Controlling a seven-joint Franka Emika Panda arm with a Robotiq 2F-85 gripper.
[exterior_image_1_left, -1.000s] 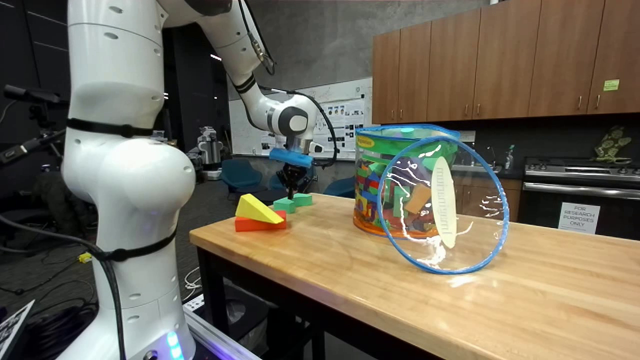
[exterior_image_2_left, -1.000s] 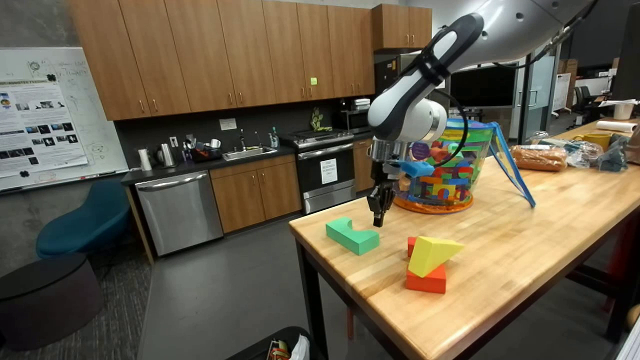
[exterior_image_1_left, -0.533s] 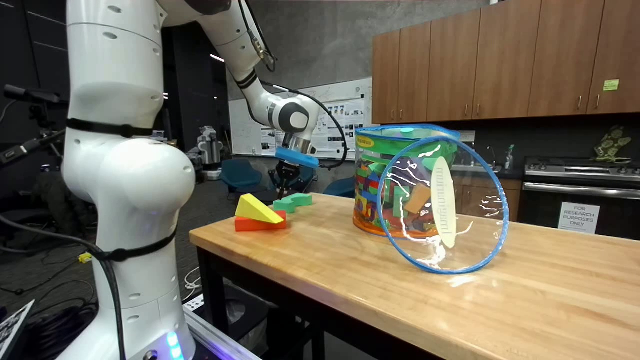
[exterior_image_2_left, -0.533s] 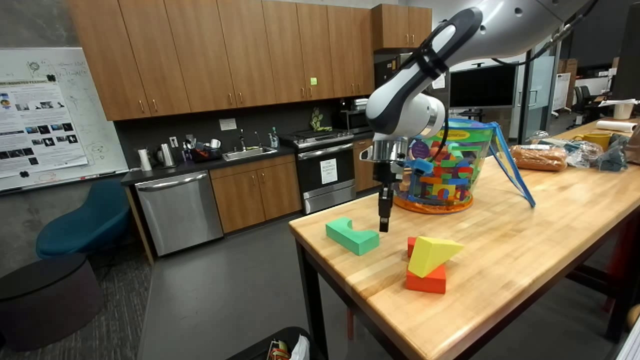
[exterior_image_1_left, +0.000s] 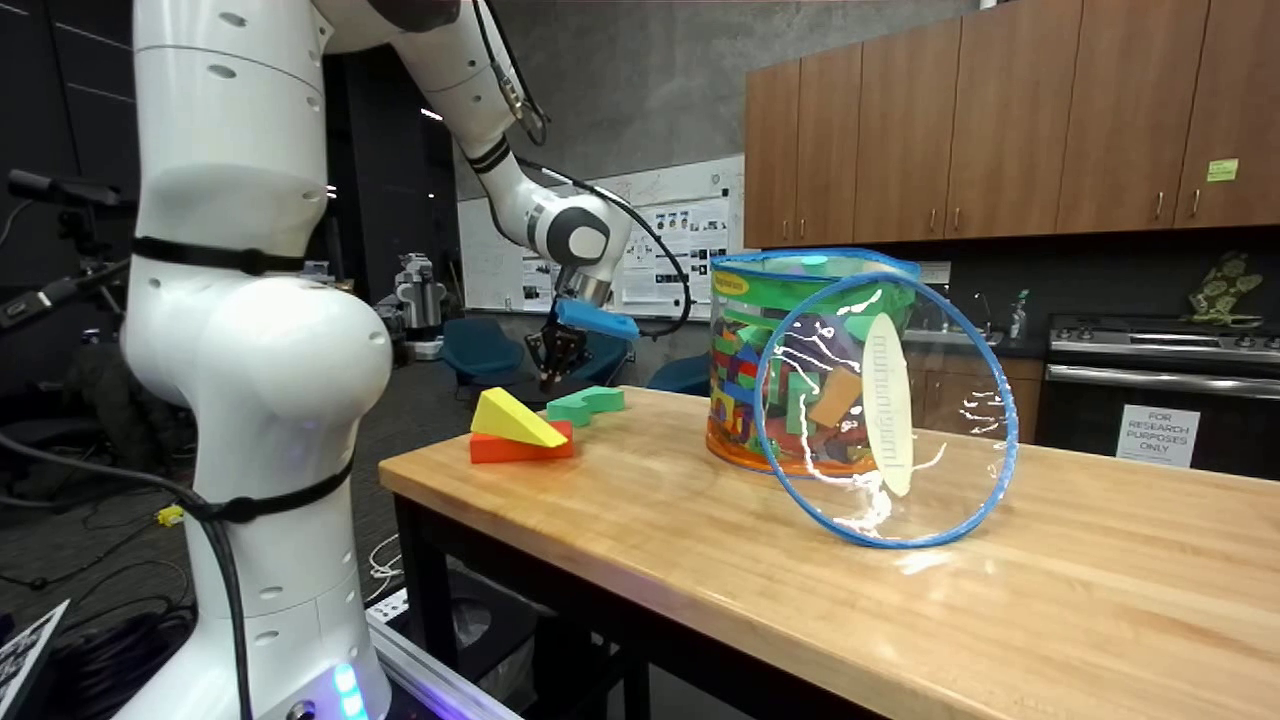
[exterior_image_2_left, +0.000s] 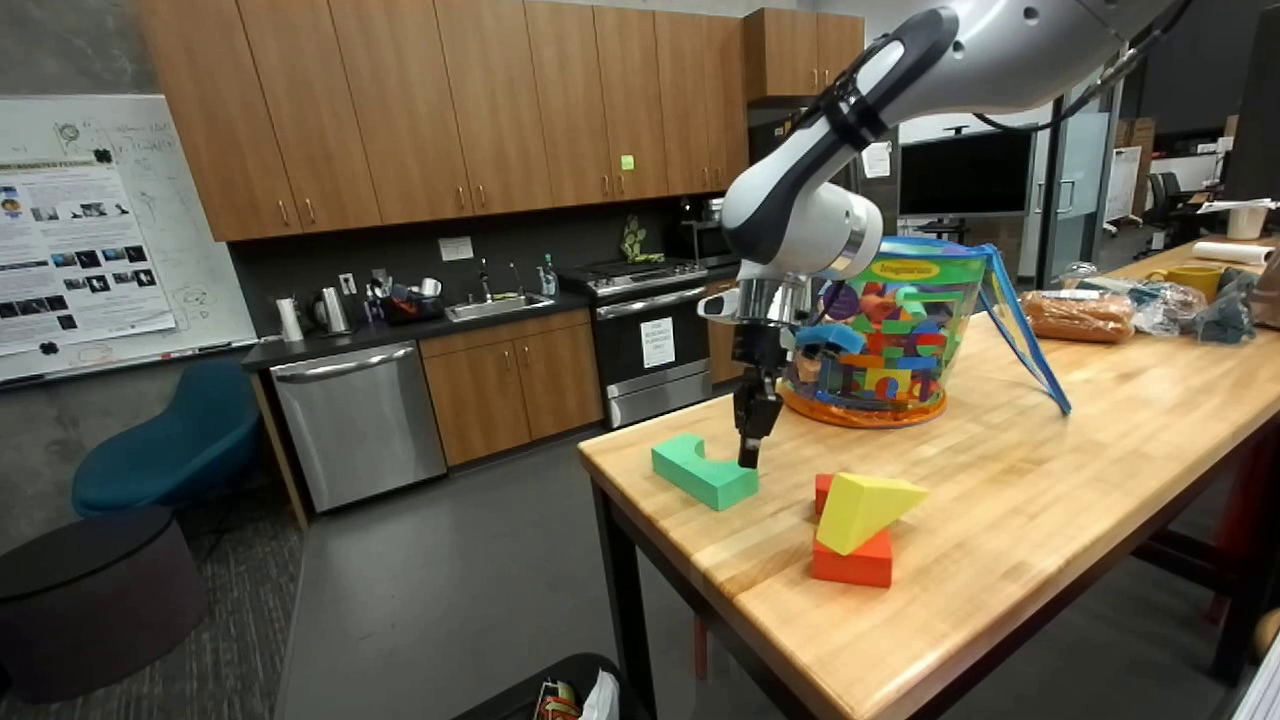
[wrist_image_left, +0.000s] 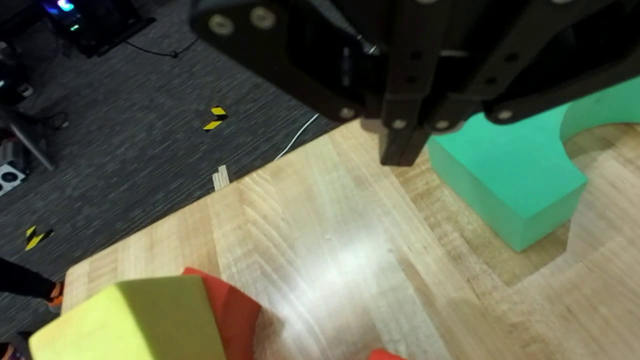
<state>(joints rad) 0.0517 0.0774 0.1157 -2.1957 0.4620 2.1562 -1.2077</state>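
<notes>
My gripper (wrist_image_left: 400, 155) has its black fingertips together with nothing between them. In the exterior views, the gripper (exterior_image_1_left: 547, 383) (exterior_image_2_left: 748, 458) points down close to the green block. The green block (wrist_image_left: 515, 170), with a curved notch, lies on the table; it shows in both exterior views (exterior_image_1_left: 585, 403) (exterior_image_2_left: 705, 478). In the wrist view the fingertips are just beside its end; I cannot tell whether they touch it. A yellow wedge (exterior_image_1_left: 512, 418) (exterior_image_2_left: 862, 510) (wrist_image_left: 130, 320) rests tilted on a red block (exterior_image_1_left: 520, 450) (exterior_image_2_left: 855, 562) (wrist_image_left: 232, 312), which it partly hides.
A clear bin (exterior_image_1_left: 728, 440) (exterior_image_2_left: 870, 405) full of coloured blocks stands on the wooden table (exterior_image_1_left: 700, 540) (exterior_image_2_left: 960, 590). Its round, blue-rimmed clear lid (exterior_image_1_left: 1008, 450) (exterior_image_2_left: 1035, 345) leans beside it. Bagged bread (exterior_image_2_left: 1075, 315) lies farther along. The table's edges are near the blocks.
The gripper has turned and shifted slightly beside the green block; its tip moves left in an exterior view. The green block, yellow wedge and red block have not moved.
</notes>
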